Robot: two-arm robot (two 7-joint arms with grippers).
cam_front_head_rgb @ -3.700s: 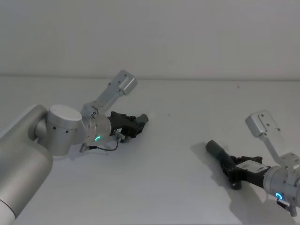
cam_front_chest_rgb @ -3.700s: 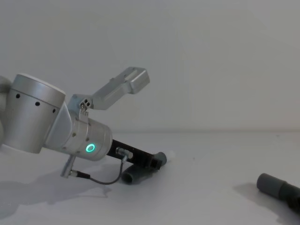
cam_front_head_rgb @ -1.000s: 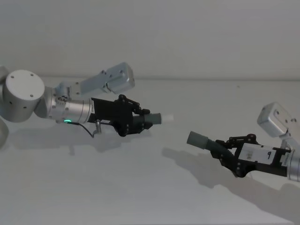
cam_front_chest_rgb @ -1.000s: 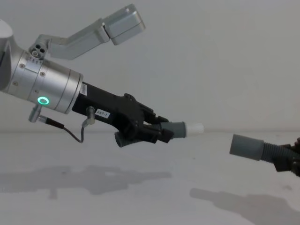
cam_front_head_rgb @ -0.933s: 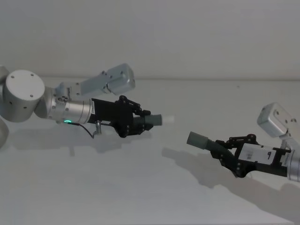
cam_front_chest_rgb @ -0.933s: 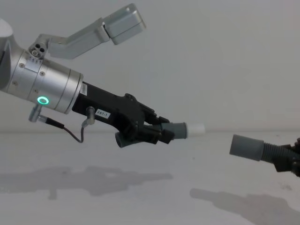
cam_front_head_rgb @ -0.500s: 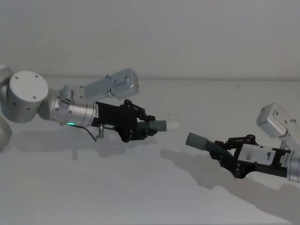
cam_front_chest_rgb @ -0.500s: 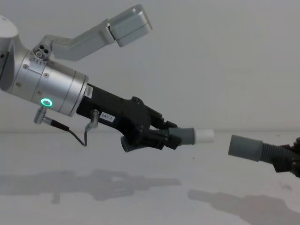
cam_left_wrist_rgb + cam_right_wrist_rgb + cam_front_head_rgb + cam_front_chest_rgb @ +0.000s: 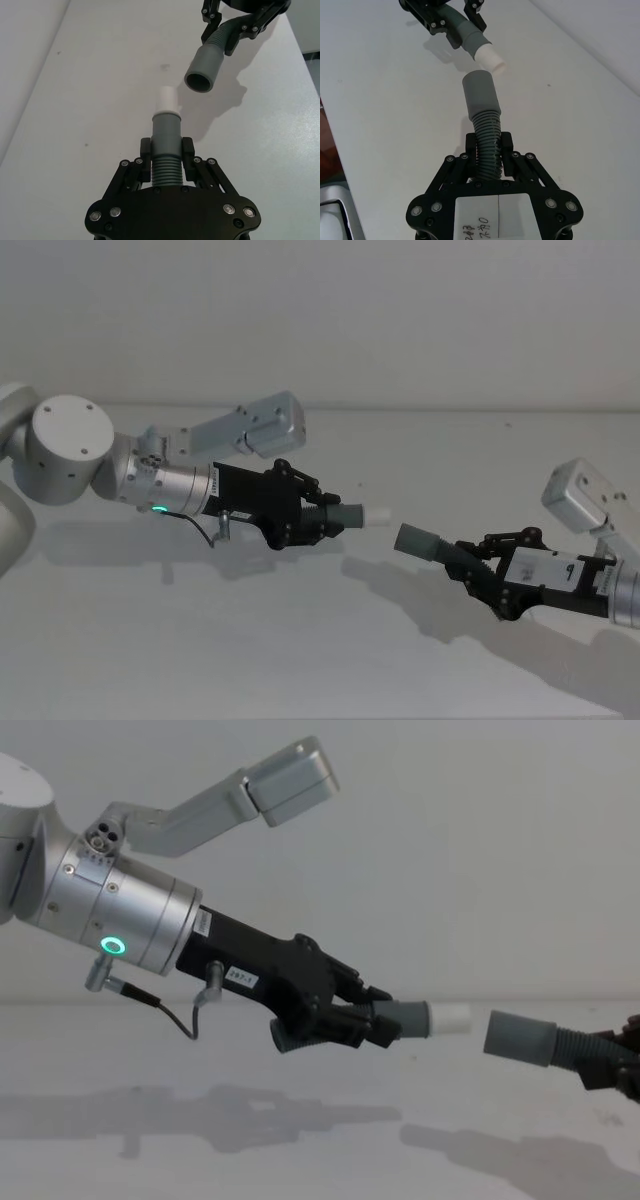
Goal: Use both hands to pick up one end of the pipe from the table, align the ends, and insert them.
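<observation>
Above surface point(image 9: 320, 660), both pipe pieces held clear of it, casting shadows below. Left gripper point(image 9: 167, 160) jaws pinching ribbed section of piece with white tip point(image 9: 452, 1018). Right gripper point(image 9: 489, 155) jaws pinching ribbed section of piece with wide grey cuff point(image 9: 520, 1037). Tip and cuff face each other mid-surface, near but apart, tip not yet inside cuff mouth point(image 9: 199, 82).

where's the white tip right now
In the chest view the white tip is right of centre, held above the table by the left gripper, just short of the grey cuff.
</observation>
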